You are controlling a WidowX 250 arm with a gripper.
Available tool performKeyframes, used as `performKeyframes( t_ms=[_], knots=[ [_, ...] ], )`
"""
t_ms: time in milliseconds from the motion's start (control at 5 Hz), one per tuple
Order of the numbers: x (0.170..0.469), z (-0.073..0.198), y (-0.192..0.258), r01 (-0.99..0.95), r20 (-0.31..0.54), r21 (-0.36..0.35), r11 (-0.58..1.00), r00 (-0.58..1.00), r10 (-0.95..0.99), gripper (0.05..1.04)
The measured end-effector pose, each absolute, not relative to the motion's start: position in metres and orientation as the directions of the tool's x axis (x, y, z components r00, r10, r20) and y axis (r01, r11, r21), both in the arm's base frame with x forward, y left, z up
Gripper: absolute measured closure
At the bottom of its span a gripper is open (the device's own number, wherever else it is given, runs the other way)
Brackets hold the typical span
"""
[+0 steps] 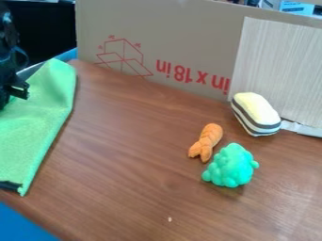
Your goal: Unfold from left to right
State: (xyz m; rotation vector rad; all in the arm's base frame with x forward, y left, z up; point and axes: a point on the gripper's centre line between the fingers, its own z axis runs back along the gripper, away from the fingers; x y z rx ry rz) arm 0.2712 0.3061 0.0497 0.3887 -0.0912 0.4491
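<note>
Tool (14, 94) first: it hung at the far left, over or against the green cloth (37, 127). How wide it stood open, and whether it had hold of the fabric, I could not tell. Beneath and beside it, the cloth lay along the left side of the desk (129, 188), with a dark patch (9, 185) at its near corner and its right edge slanting up to the cardboard (189, 23) behind.

Unfolding seemed the step in hand. Done well, it called for a pinch on the top layer alone, close to its free edge, since taking both layers would probably have dragged the whole cloth. A small lift came next in order, then a low, slow sweep rightward, letting the flap roll over rather than bunch. Its far end, close to the cardboard, could have snagged there.

Further right, the orange toy (206, 142), the bumpy green toy (231, 167) and the striped yellow toy (256, 114) stood well apart from the cloth; setting the edge down short of them looked wise.
</note>
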Motion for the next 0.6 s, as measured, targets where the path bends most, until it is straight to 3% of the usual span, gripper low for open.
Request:
performKeyframes(
  t_ms=[200,400,600],
  knots=[
    [0.270,0.056,0.304,-0.449,0.143,0.288,0.846,0.894,0.425,1.027],
    [0.273,0.081,0.292,-0.483,0.132,0.217,0.848,0.875,0.465,1.028],
    [0.289,0.115,0.259,-0.515,0.206,0.202,0.833,0.854,0.478,1.028]
  ],
)
